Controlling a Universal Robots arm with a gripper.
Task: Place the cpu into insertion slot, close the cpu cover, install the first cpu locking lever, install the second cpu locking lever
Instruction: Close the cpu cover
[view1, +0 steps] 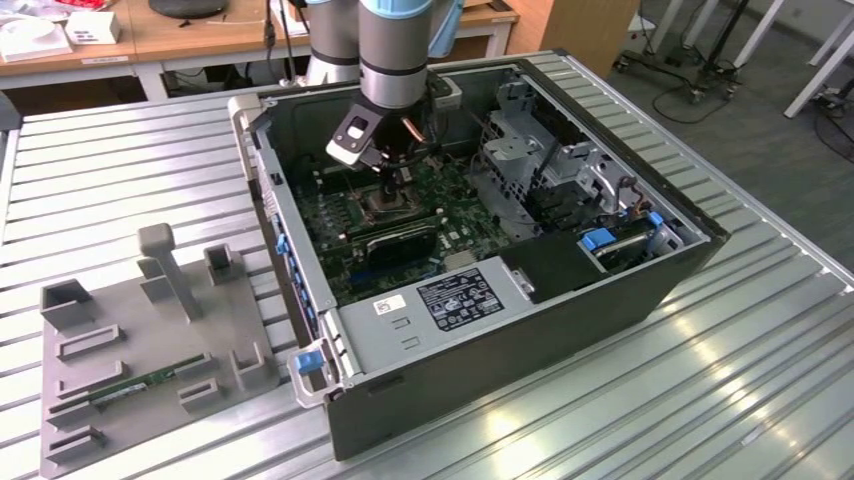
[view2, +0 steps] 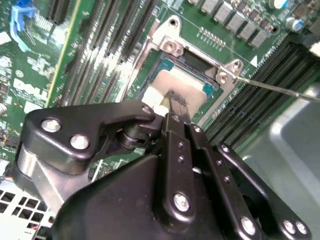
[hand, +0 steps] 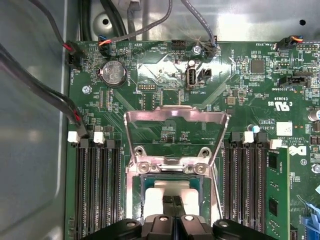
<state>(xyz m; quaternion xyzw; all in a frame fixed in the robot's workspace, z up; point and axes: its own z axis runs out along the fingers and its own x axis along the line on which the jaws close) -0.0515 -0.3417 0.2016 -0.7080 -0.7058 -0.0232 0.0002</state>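
Two memory-slot banks (hand: 97, 190) flank the closed claw (hand: 175, 200) over the cpu (hand: 191, 192).

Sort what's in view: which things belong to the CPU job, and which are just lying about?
Job in hand: gripper, down at the cpu; insertion slot; cpu cover, standing open.
Lying about: grey fixture tray with a memory stick; coin battery; memory slots.
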